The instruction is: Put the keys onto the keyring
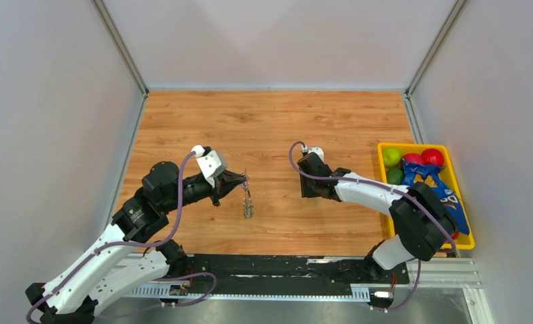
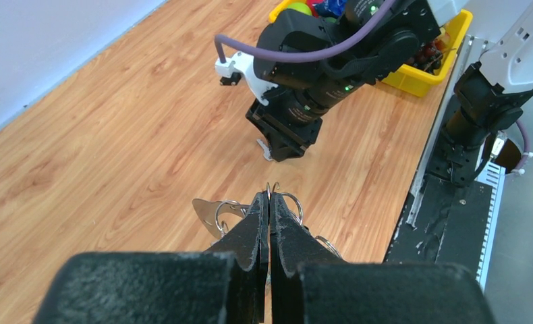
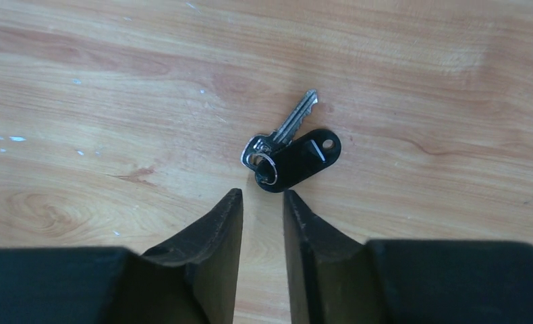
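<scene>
Dangling from the clamped left gripper [image 2: 269,201], the keyring [image 1: 248,208] could slip; the right gripper [image 3: 262,197], jaws narrowly apart, might shove the keys [image 3: 287,128].

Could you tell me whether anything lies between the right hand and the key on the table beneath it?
Nothing visible does. The open right hand sits just short of the key, with only bare table between. The stretch toward the keyring, pinched in the left hand, looks clear too.

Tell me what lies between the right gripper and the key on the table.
Nothing: in the right wrist view only a short stretch of bare wooden table separates the open right gripper from the key.
</scene>
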`<state>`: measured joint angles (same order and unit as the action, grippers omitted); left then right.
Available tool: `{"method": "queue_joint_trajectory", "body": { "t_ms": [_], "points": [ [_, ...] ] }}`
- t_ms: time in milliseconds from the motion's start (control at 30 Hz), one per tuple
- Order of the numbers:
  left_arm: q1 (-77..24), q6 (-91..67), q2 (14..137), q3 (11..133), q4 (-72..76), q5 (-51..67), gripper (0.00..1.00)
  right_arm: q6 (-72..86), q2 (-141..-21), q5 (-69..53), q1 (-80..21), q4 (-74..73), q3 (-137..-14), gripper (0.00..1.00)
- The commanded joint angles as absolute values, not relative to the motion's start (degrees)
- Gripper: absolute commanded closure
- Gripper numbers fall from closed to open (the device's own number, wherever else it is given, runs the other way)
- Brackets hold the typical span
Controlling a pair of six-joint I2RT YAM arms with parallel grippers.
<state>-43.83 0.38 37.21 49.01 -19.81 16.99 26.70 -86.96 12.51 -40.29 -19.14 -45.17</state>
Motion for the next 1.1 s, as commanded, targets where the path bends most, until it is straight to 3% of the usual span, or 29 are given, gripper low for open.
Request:
{"method": "queue_joint_trajectory", "body": {
  "t_ms": [0, 200, 1067],
  "points": [
    [-43.77, 1.4, 36.56, 48.96, -15.25, 16.77, 1.0, 25.75, -82.9, 13.82, -40.12, -19.15, -49.44, 0.64],
    [-43.75, 1.49, 36.39, 48.87, -15.16, 16.67, 1.0, 24.2, -82.85, 15.7, -40.08, -20.32, -51.61, 0.59],
    [-43.72, 1.67, 36.01, 48.34, -15.21, 16.29, 1.0, 27.16, -87.09, 13.08, -39.04, -18.97, -48.39, 0.6]
  ]
}}
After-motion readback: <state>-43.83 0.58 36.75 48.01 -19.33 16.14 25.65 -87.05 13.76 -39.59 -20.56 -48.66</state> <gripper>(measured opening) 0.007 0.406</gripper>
